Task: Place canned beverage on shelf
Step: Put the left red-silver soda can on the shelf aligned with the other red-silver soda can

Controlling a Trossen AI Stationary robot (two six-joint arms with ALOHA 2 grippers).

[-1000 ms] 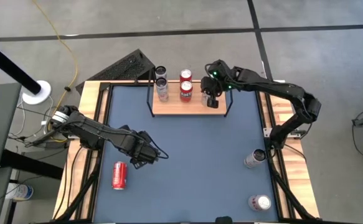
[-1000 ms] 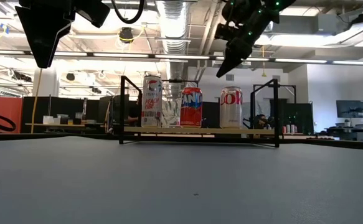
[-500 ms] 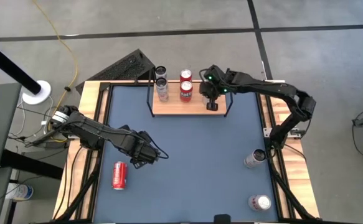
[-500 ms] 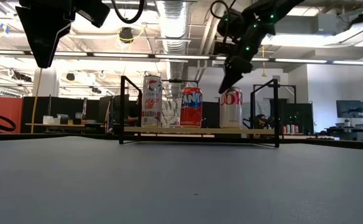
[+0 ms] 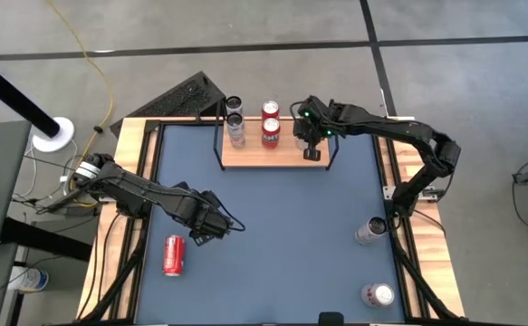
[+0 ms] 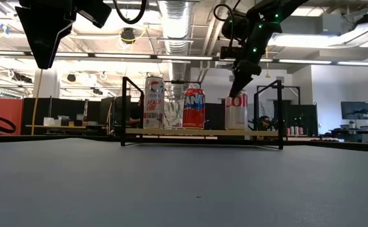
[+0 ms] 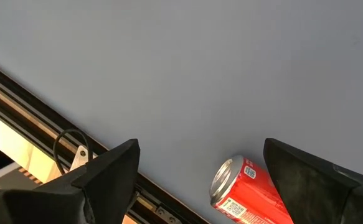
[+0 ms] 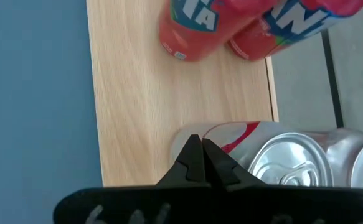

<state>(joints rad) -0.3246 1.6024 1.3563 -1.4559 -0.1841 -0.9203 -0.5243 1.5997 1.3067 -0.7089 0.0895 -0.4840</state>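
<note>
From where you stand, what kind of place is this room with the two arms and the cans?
Probably a robotics lab or workshop in an open industrial office. Bare ducts and strip lights run across the ceiling, desks and screens stand behind the table, and a yellow cable trails over the concrete floor.

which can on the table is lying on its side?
The red can near the left gripper, at the mat's left side. The two silver cans at the right edge stand upright.

Upright white can (image 6: pixel 236 111) on wooden shelf (image 5: pixel 268 156)
</note>
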